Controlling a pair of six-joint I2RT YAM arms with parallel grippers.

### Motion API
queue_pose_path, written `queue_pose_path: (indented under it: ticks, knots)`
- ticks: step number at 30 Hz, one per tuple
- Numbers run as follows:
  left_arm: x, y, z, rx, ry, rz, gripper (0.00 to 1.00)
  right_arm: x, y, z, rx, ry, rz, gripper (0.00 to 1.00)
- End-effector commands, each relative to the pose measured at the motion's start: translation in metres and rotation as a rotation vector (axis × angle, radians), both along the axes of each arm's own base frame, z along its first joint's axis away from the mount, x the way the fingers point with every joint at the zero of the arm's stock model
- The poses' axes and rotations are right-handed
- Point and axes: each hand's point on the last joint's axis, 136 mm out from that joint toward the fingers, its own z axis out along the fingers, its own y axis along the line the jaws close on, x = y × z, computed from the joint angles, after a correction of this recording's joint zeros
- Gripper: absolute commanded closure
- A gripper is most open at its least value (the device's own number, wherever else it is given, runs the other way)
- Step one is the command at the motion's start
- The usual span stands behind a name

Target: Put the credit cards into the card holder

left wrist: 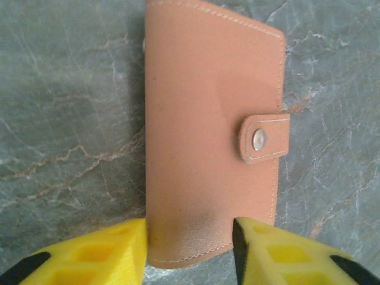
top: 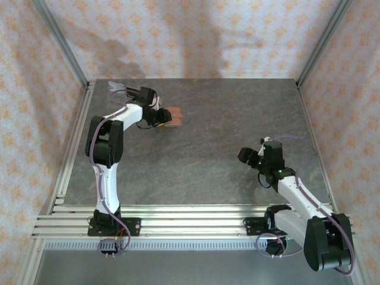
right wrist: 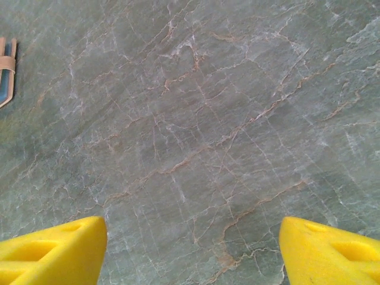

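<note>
**Left jaws straddle the closed card holder on a grey stone-look table**

The table point(top: 208, 154) is dark grey-green with thin brown and white veins like marble. Silver aluminium rails point(top: 178, 217) run along its near edge. The walls point(top: 178, 35) around it carry pale wallpaper with a repeating orange floral pattern.

The card holder point(left wrist: 208, 130), reddish-brown leather with light stitching, lies flat and closed. Its snap tab point(left wrist: 264, 138) is fastened by a round metal stud. Its near end sits between the yellow fingers of the left gripper point(left wrist: 189, 237), and the rest reaches out beyond the tips. The jaws are partly spread. One finger is at the holder's edge and the other is over its cover, and it is unclear whether they press it.

The right gripper point(right wrist: 193, 237) is well apart from the holder, its jaws spread wide with bare table between them
</note>
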Motion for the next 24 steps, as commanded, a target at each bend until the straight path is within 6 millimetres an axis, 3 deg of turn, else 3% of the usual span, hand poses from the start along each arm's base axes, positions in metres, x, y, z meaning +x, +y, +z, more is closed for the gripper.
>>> queue_pose_path:
  ticks: [1, 10, 17, 23, 24]
  knots:
    - [-0.009, -0.008, -0.004, -0.030, 0.090, -0.026, 0.70, -0.001, -0.004, 0.001, -0.009, -0.018, -0.025, 0.24]
    - [-0.024, -0.021, -0.003, -0.087, 0.140, -0.076, 1.00, -0.001, 0.000, 0.016, 0.008, -0.001, -0.009, 0.24]
    - [-0.040, -0.024, 0.017, -0.144, 0.088, -0.054, 1.00, 0.008, 0.031, 0.049, 0.064, 0.000, 0.128, 0.25]
    - [-0.079, -0.018, 0.036, -0.149, 0.055, -0.046, 1.00, 0.031, 0.078, 0.070, 0.053, 0.024, 0.266, 0.26]
    - [-0.087, -0.016, 0.038, -0.159, 0.050, -0.036, 1.00, 0.039, 0.087, 0.065, 0.045, 0.052, 0.287, 0.27]
